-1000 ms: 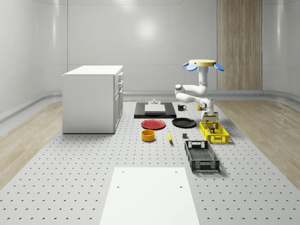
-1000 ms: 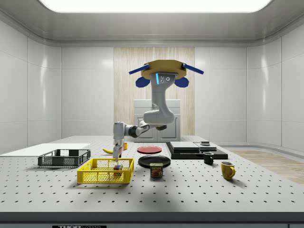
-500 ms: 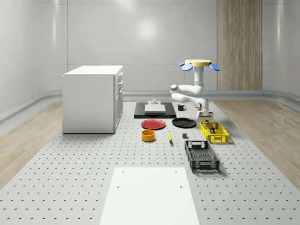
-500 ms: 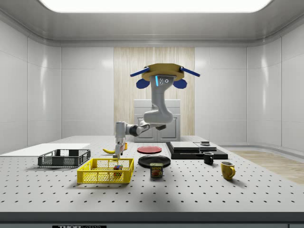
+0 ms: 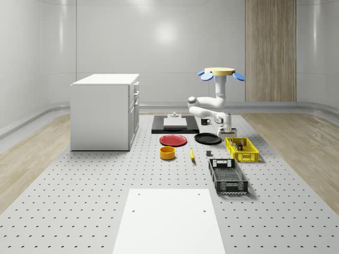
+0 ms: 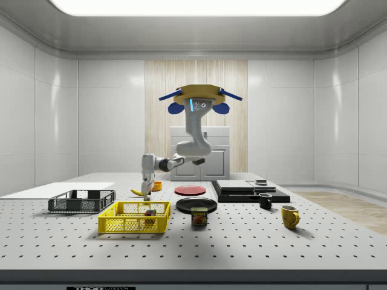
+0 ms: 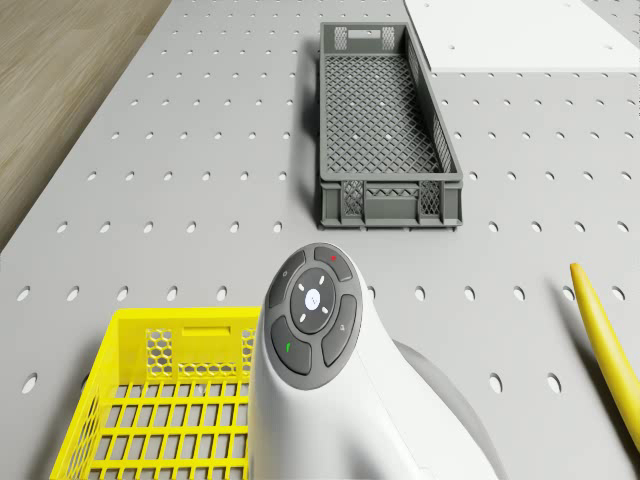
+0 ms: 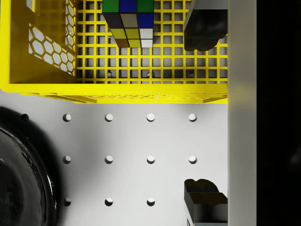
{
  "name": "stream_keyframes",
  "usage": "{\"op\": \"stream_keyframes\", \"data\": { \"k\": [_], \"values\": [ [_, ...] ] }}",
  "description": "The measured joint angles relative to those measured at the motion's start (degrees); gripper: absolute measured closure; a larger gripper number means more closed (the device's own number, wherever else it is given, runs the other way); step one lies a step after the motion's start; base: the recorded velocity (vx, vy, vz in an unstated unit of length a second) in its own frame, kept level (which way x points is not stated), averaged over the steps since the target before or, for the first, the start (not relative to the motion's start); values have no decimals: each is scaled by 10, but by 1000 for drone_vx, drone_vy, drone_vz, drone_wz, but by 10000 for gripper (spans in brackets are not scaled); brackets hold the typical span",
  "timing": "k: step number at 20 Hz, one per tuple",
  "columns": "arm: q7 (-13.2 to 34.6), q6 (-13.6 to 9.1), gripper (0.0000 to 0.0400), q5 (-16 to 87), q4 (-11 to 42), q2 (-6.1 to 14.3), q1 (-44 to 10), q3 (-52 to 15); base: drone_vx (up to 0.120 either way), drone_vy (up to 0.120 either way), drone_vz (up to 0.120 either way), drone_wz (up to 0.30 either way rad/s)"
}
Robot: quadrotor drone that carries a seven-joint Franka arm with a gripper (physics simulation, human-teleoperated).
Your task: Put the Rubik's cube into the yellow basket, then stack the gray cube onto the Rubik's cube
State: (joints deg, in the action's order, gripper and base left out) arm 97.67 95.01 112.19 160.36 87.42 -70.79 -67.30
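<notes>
The Rubik's cube [image 8: 129, 21] lies inside the yellow basket [image 8: 47, 87], close to its end wall; I also see the cube [image 6: 149, 213] through the basket [image 6: 134, 217] mesh. My gripper [image 8: 205, 115] is open and holds nothing. It hangs over bare table just outside the basket's long side wall, between the basket [image 5: 242, 150] and the black plate [image 5: 207, 138]. The gripper [image 6: 145, 192] is above the basket's rim. The drone [image 5: 217, 72] hovers high over the table behind the black plate. A small gray block [image 5: 172, 114] sits on the table between the banana and the yellow basket.
A black crate [image 7: 385, 130] lies beyond the basket, with a banana [image 7: 605, 340] beside it. A red plate [image 5: 174, 140], an orange bowl [image 5: 167, 153], a can [image 6: 199, 216] and two mugs [image 6: 289, 216] stand on the table. A white cabinet [image 5: 105, 111] stands at the whole-scene view's left.
The drone and arm have shifted toward the whole-scene view's left, away from the basket. The gripper has drawn back from over the basket to beyond its long side wall. The Rubik's cube stays in the basket.
</notes>
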Motion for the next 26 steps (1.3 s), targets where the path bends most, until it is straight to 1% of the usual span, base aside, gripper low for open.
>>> {"op": "stream_keyframes", "data": {
  "k": [2,5,11,17,20,21,25,26],
  "values": [
    [0,-1,0,0,0,-1,0,0,0,-120,0,0],
    [-1,-2,0,1,0,-2,1,0,80,-120,0,0],
    [-1,-4,0,2,0,-4,2,1,0,-120,0,0],
    [-2,-6,0,3,1,-7,3,1,120,-120,0,0],
    [-3,-7,0,3,1,-8,3,1,40,-120,0,0],
    [-3,-7,0,4,1,-8,4,1,0,-120,-40,0],
    [-3,-9,0,4,1,-9,4,1,0,-120,-120,0],
    [-3,-9,0,4,1,-10,4,1,0,-120,0,0]
  ]
}}
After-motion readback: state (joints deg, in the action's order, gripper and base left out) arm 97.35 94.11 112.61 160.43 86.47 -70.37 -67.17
